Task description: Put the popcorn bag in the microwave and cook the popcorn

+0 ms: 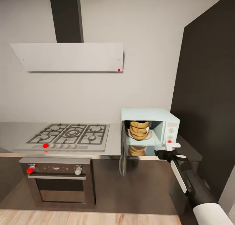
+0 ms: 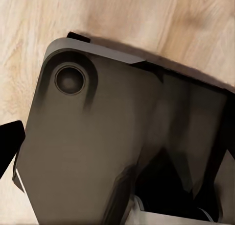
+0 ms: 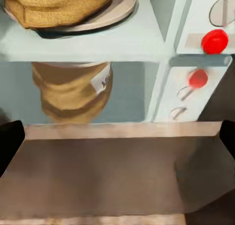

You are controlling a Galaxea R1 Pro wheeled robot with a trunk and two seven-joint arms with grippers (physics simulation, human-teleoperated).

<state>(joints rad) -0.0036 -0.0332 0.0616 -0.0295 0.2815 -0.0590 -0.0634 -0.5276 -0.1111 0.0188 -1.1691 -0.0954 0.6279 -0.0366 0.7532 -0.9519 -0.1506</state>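
Note:
The pale mint-blue microwave (image 1: 148, 115) stands on the grey countertop (image 1: 13, 135) with its dark glass door (image 1: 123, 153) swung open to the left. Inside, the tan popcorn bag (image 1: 138, 129) sits upright on the round plate (image 1: 147, 136). In the right wrist view the bag (image 3: 54, 9) rests on the plate, mirrored in the glossy countertop (image 3: 127, 107). No popcorn shows; the bag's inside is hidden. My right gripper (image 1: 168, 149) is open just below the microwave's knob panel, near its red dot (image 1: 169, 141). Its dark fingertips (image 3: 10, 141) stand wide apart. My left gripper (image 2: 117, 151) hangs open over my base.
A gas hob (image 1: 70, 133) lies left of the microwave, with a steel oven (image 1: 60, 182) below and a hood (image 1: 70, 56) above. A tall dark cabinet (image 1: 209, 88) stands right of the microwave. Wooden floor (image 2: 147, 19) lies beneath.

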